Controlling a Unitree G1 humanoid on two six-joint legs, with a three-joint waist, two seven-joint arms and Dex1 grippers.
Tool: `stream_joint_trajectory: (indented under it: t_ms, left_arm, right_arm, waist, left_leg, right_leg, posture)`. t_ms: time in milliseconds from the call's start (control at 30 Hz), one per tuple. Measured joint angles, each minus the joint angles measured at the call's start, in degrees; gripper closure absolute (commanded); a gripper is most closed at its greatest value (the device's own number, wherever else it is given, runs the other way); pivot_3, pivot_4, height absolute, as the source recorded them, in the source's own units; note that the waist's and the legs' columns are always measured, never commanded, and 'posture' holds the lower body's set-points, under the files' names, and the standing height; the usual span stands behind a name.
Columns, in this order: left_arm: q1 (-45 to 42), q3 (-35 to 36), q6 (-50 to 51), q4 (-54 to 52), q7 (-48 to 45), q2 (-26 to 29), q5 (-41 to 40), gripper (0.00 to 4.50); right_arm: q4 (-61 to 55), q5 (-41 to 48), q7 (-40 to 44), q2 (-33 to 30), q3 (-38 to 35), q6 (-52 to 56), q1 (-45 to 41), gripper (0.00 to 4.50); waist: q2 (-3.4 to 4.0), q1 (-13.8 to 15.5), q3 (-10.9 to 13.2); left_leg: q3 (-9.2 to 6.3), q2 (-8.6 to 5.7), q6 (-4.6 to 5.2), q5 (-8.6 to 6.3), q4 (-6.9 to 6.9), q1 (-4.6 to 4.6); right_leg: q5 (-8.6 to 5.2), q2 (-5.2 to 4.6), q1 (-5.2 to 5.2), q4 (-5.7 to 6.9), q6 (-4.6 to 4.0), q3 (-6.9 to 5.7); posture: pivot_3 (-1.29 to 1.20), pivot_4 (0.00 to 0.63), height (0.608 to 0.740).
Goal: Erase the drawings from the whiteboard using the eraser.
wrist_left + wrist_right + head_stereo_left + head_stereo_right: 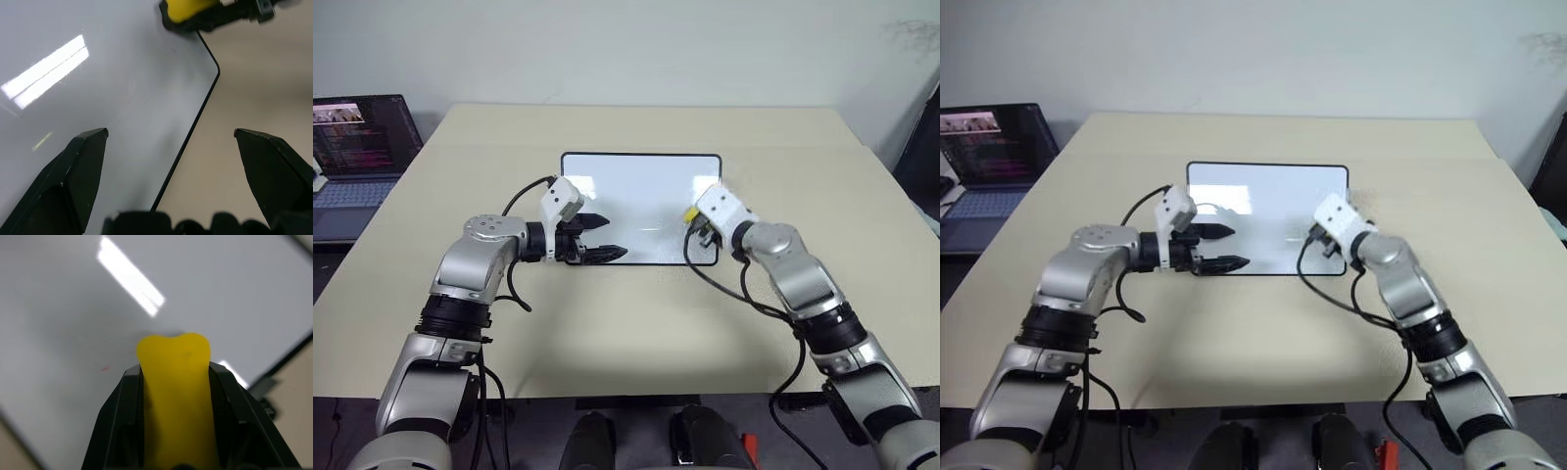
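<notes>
Eraser (176, 396) near whiteboard (641, 186) edge

yellow eraser (176, 401), white whiteboard (641, 191), black frame

A plain pale wall (636, 49) runs behind a large beige table (636, 323) with a matte top. Off the table's far left corner, an open laptop (357, 157) stands on a separate dark surface, its screen lit with lines of text. A dark object (922, 147) stands at the table's right edge. Soft, even light fills the room
</notes>
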Motion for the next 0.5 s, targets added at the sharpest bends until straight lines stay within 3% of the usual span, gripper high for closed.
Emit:
stream_joint_trajectory:
  t_ms: [200,400,500]
  left_arm:
    - [0.13,0.0,0.0,-0.01,-0.04,0.0,-0.01,0.0]
    - [0.29,-0.01,0.0,-0.01,-0.07,0.0,0.0,0.0]
    - [0.28,-0.01,0.0,-0.01,-0.12,-0.14,0.0,0.0]
  right_arm:
    - [-0.53,-0.08,0.77,-0.41,-0.62,-0.05,0.29,3.15]
    - [-6.42,0.11,8.98,-2.59,5.01,3.49,4.91,3.15]
    - [-6.32,-0.11,8.78,-1.67,6.02,3.53,4.85,3.15]
  waist:
    - [0.0,0.06,0.0]
    - [-0.01,-0.12,-0.01]
    - [-0.01,-0.24,0.0]
  left_leg:
    - [0.02,0.0,0.0,-0.01,-0.03,-0.09]
    - [0.02,0.01,0.01,-0.01,-0.04,-0.06]
    - [0.02,0.02,0.01,-0.01,-0.03,0.02]
  right_leg:
    - [0.0,0.0,-0.01,-0.13,-0.01,0.01]
    - [0.0,0.0,-0.01,-0.12,0.0,0.0]
    - [0.0,0.0,-0.01,-0.04,0.01,0.01]
  posture:
    - [0.0,0.15,0.74]
    - [0.0,0.15,0.74]
    - [0.0,0.15,0.74]
